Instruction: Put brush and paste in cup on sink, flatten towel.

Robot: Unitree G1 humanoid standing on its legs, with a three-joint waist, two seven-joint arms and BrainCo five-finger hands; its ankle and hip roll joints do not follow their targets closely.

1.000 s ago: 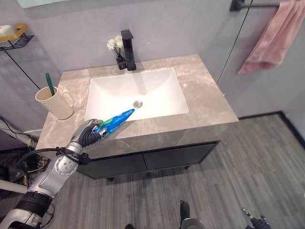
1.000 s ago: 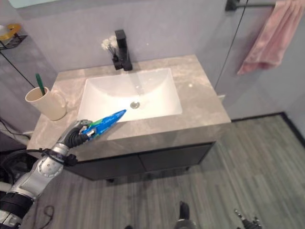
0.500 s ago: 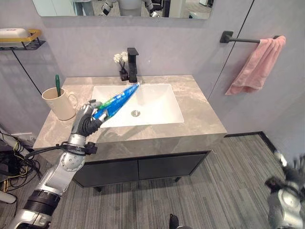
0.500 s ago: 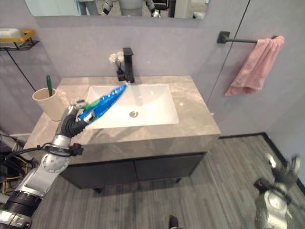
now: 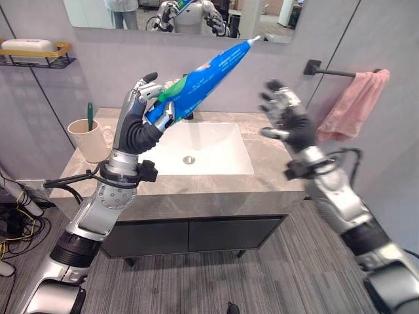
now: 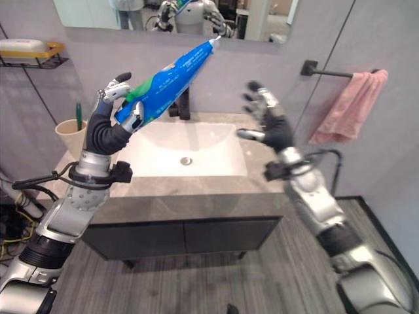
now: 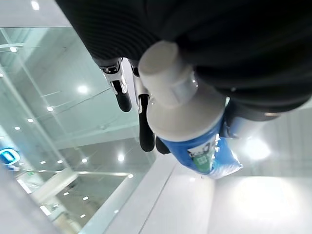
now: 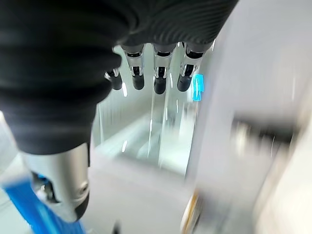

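I saw a grey marble countertop (image 5: pixel 275 167) over a dark cabinet (image 5: pixel 196 232), with a white basin (image 5: pixel 206 147) sunk in its middle. A beige cup (image 5: pixel 88 137) holding a green toothbrush (image 5: pixel 90 111) stood at its left edge. A black faucet (image 6: pixel 183 104) rose at the back edge.

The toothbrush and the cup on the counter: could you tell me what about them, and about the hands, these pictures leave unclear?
- Toothbrush: just its green handle sticks out of the cup; the head is hidden inside, too small to read.
- Left hand: curled round the toothpaste tube; in the left wrist view the tube's cap end covers much of the hand.
- Right hand: raised, open and motion-blurred.
- Pink towel: bunched; its far folds are hidden.
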